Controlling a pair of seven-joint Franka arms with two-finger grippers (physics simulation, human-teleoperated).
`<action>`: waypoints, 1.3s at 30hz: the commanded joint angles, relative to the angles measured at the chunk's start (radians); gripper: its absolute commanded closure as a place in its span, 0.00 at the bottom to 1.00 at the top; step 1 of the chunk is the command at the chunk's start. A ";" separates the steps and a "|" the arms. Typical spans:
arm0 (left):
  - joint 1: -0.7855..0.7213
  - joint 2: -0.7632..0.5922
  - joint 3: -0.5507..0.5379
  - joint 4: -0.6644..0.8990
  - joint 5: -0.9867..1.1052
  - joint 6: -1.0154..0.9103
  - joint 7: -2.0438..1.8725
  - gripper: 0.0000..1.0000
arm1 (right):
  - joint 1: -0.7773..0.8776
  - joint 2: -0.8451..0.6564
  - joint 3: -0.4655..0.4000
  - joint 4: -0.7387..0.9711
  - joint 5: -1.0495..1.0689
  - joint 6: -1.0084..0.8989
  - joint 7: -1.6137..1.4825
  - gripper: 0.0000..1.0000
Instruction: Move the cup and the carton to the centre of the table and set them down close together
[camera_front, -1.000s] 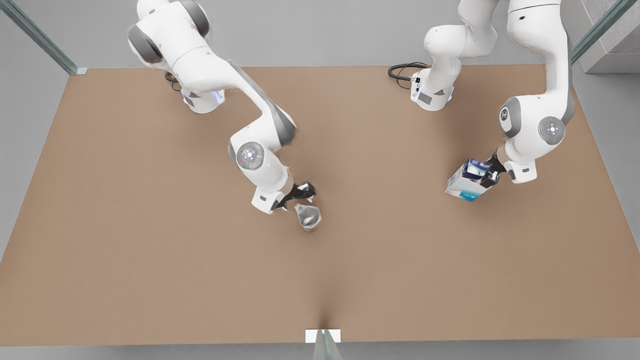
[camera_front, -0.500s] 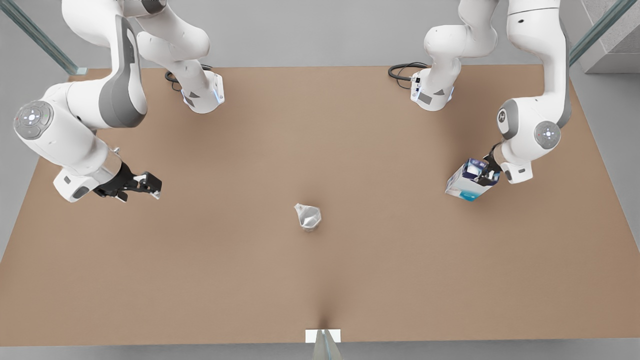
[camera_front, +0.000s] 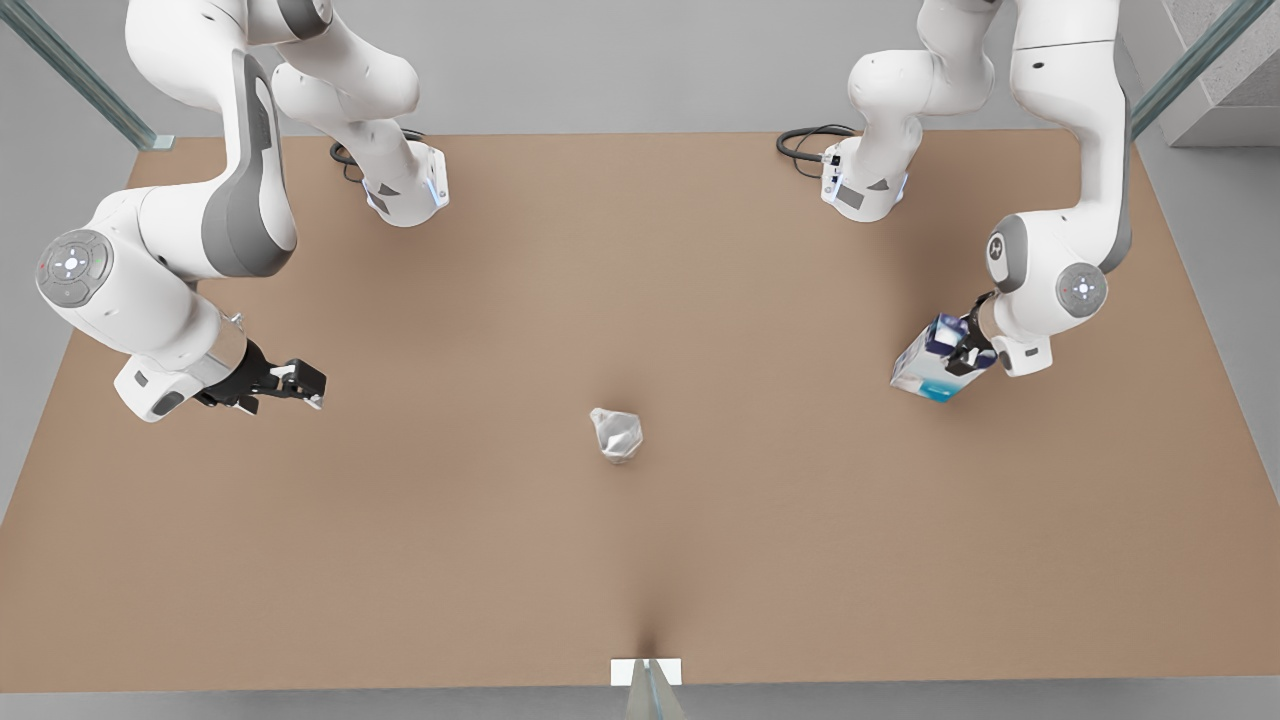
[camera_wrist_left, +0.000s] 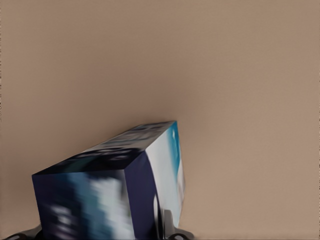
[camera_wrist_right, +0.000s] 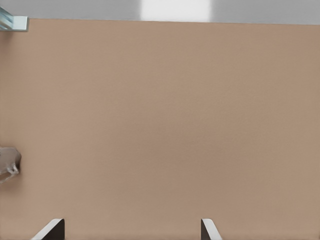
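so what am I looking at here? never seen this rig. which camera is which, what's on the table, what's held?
Simulator renders of two white Franka arms with two-finger grippers. The front view looks down on the plain light brown table. The small pale grey-white faceted cup stands free near its centre. The left gripper, on that view's right, is at the small white, light-blue and navy carton; its wrist camera sees the carton up close. The right gripper is open, holds nothing, and hangs at that view's left; its wrist view shows the cup.
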 joint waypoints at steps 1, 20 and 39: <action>0.000 0.000 0.000 0.000 0.000 0.000 0.000 0.32 | 0.000 0.000 0.000 0.000 0.000 0.000 0.002 0.00; -0.001 -0.041 -0.052 0.069 -0.001 -0.098 -0.094 0.39 | 0.005 -0.004 0.000 -0.002 0.000 -0.005 0.003 0.00; -0.138 0.429 -0.825 0.678 0.355 -0.184 -0.931 0.38 | -0.012 0.011 -0.002 -0.002 -0.002 -0.006 -0.002 0.00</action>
